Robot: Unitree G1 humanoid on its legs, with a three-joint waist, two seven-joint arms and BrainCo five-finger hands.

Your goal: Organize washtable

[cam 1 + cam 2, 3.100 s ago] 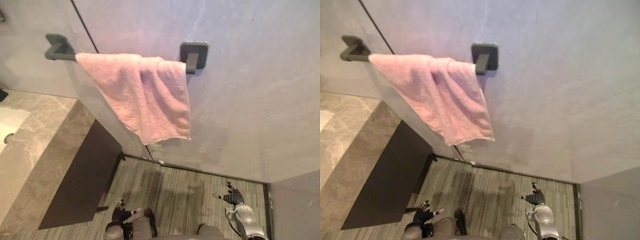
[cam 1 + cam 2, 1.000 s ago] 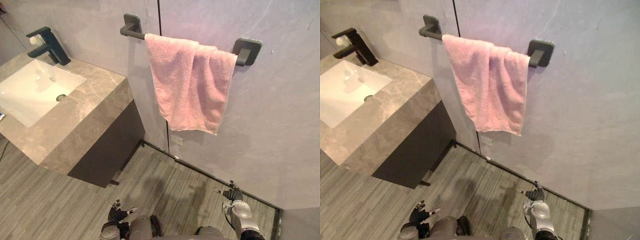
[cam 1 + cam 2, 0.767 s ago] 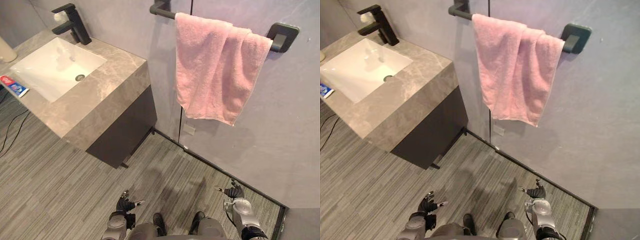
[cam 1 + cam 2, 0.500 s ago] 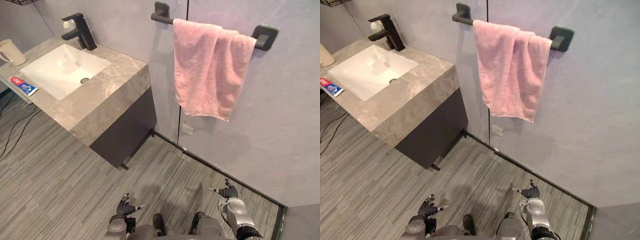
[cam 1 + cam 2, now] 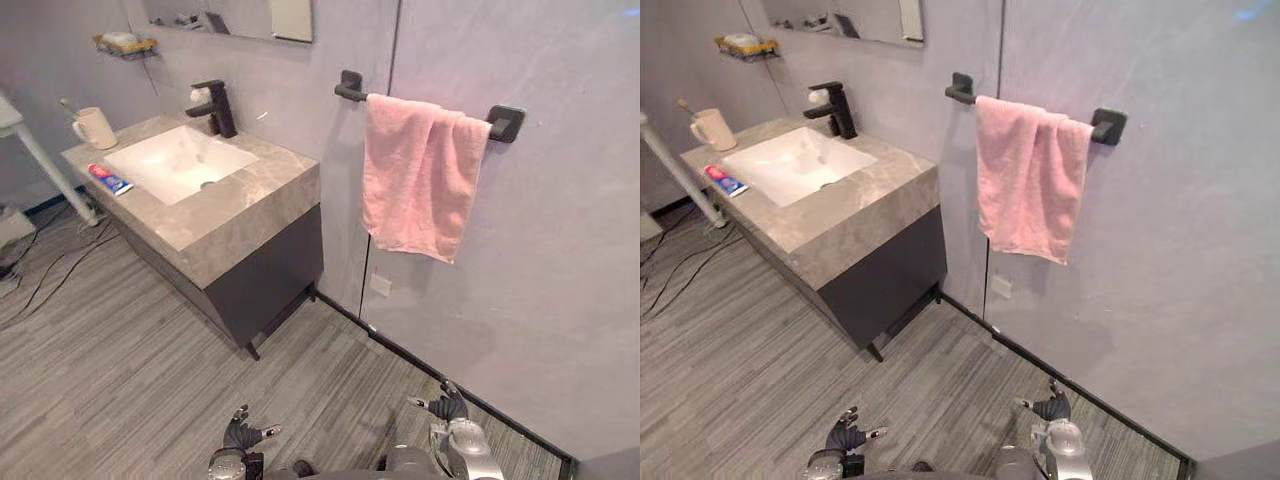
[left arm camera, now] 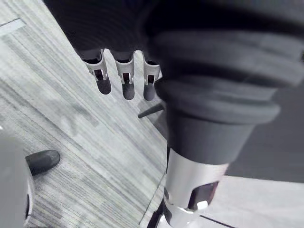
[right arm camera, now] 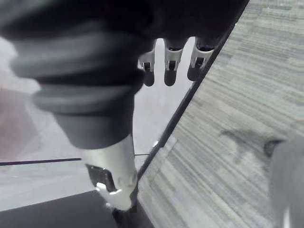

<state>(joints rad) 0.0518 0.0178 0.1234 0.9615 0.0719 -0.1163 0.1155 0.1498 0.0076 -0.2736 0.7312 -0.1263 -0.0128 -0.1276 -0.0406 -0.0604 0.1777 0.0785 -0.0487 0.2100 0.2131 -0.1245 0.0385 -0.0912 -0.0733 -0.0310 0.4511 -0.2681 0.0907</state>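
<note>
The left hand [image 5: 243,436] and right hand [image 5: 447,407] hang low at the bottom edge, fingers loosely spread and empty. Open floor [image 5: 120,370] spans the lower left. The washtable [image 5: 250,200] stands at upper left against the wall, with a pink towel [image 5: 415,175] at upper right. On the counter are a faucet [image 5: 217,105], a cup [image 5: 97,128] and a toothpaste tube [image 5: 109,179].

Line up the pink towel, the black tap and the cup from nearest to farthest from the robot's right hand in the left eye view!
1. The pink towel, on the wall rail above the right hand.
2. The black tap, behind the sink, further left.
3. The cup, at the counter's far left corner.
</note>
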